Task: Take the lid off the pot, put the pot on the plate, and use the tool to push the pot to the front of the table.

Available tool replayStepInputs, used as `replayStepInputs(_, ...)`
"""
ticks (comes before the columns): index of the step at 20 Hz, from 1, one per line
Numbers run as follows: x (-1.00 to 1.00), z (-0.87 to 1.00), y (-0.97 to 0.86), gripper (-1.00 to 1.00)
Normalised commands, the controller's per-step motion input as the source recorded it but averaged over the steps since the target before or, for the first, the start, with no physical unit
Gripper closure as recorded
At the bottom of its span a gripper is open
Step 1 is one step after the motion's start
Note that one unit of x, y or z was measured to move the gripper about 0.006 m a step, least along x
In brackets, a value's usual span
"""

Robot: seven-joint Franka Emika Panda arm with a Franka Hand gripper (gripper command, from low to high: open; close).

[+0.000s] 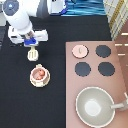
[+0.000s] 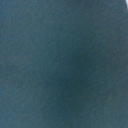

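My gripper [image 1: 31, 45] is over the black table [image 1: 55, 100] at the exterior view's upper left, shut on the handle of the cream-white tool [image 1: 33, 53]. The slotted head hangs toward the view's bottom. Just below it the pale-pink pot [image 1: 39, 74], reddish inside, sits uncovered on the cream-tan plate [image 1: 33, 82]. A small gap separates the tool's head from the pot. The pink lid [image 1: 80, 51] with its centre knob lies on the stove's upper-left corner. The wrist view shows only a dark blue-grey blur.
A pinkish-brown stove [image 1: 120, 82] fills the exterior view's right side, with three black burners [image 1: 103, 51] showing. A large grey sink basin with a faucet rests on its lower part. The robot's white arm [image 1: 17, 17] crosses the top left.
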Motion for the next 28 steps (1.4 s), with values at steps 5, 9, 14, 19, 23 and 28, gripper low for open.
replayStepInputs(5,-0.4,-0.71,0.3,1.0)
replayStepInputs(9,-0.36,-0.73,0.03,1.0)
replayStepInputs(14,0.16,-0.28,0.0,1.0)
replayStepInputs(19,0.96,0.27,0.12,1.0)
replayStepInputs(23,1.0,0.18,0.02,1.0)
replayStepInputs(28,1.0,0.0,0.0,1.0)
